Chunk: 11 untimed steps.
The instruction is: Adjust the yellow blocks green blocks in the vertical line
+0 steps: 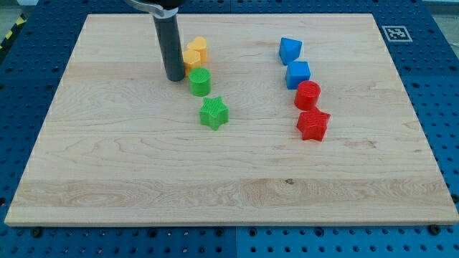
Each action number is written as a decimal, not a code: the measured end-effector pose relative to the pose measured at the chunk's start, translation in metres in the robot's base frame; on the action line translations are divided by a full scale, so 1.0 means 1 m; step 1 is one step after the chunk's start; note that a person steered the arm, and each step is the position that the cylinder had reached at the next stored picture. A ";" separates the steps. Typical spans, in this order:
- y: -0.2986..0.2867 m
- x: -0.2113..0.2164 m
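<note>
My tip (174, 77) rests on the wooden board (107, 158), just left of the yellow blocks. Two yellow blocks sit close together: one (199, 47) at the top and one (192, 58) slightly lower left, touching my rod's right side or very near it. The top one is a heart, the lower one a hexagon. Below them is a green cylinder (200, 82), right of my tip. A green star (214, 112) lies further down and slightly right. Together they form a rough column slanting down to the right.
On the view's right is a second column: a blue block (290, 50), a blue cube (297, 74), a red cylinder (308, 94) and a red star (313, 124). A marker tag (394, 33) sits past the board's top right corner.
</note>
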<state>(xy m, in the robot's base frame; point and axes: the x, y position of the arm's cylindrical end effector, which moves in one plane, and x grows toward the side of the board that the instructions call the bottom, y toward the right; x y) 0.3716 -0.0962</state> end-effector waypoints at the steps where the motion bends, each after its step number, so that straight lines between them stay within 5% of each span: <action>1: 0.015 0.016; 3: 0.038 0.023; 5: -0.054 -0.023; 6: -0.055 -0.032; 11: 0.010 -0.032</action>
<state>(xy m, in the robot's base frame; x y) 0.3399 -0.0857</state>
